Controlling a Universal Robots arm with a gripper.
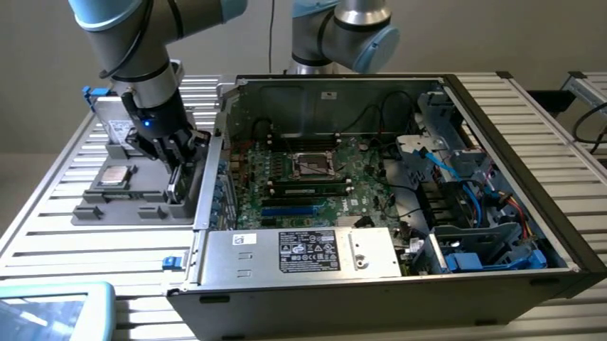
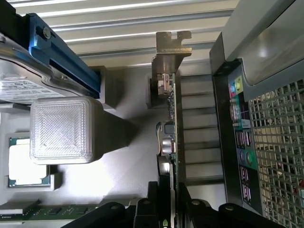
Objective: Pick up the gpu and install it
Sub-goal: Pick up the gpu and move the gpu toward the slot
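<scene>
The gpu [image 1: 176, 186] stands on edge in the grey parts tray [image 1: 104, 213] at the exterior view's left, beside the open computer case [image 1: 531, 177]. In the wrist view the gpu [image 2: 173, 118] shows edge-on, a thin green board with its silver bracket [image 2: 173, 47] at the far end. My gripper [image 1: 173, 167] reaches down onto it, and its black fingers [image 2: 159, 202] sit tight against both faces of the card, so the gripper [image 2: 174, 204] is shut on it. The card's lower edge still rests in the tray.
The tray also holds a CPU [image 1: 116, 176], a grey drive [image 1: 119, 128] and a memory stick [image 2: 47, 211]. The case's perforated rear wall [image 2: 275, 142] stands close beside the card. Inside lie the motherboard [image 1: 313, 177] and power supply [image 1: 303, 252]. A second arm's base [image 1: 342, 35] rises behind.
</scene>
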